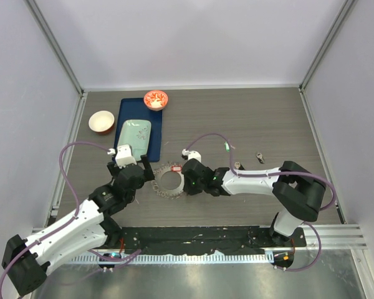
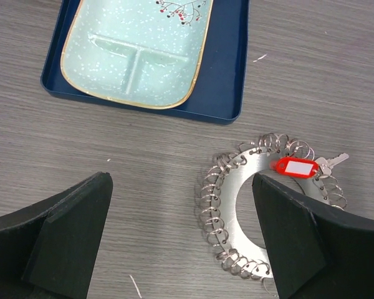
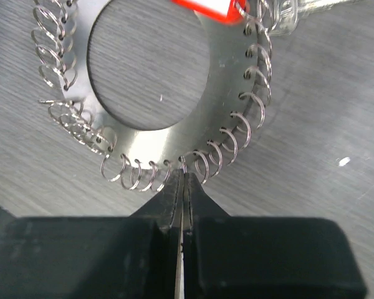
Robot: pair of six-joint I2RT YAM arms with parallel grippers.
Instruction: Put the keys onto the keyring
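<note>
Large silvery metal disc keyring (image 1: 163, 185) with small wire loops around its rim lies flat on the grey wood-grain table (image 1: 249, 112), mid-table, just near of the dark blue rectangular tray (image 1: 157, 128). A pale green speckled divided plate (image 2: 112, 31) sits in that tray.

My right gripper (image 3: 184, 177) is clenched, its tips touching the ring's right rim among the loops. From the wrist view I can't tell if a loop is pinched between them. My left gripper (image 2: 181, 187) is released, jaws wide, hovering over the table at the ring's left side. One finger (image 2: 293, 237) is above the ring's edge, the other (image 2: 68, 243) over bare wood.

Small metal key with a red plastic tag (image 2: 295, 167) lies on the ring's far rim, blade poking out past the loops. Green-headed key (image 1: 226, 146) and dark-headed key (image 1: 260, 157) lie loose on the table, right of the ring and well apart from it.

Small red bowl (image 1: 156, 98) sits at the tray's far end. A round tan bowl with a white inside (image 1: 101, 121) sits left of the tray.
</note>
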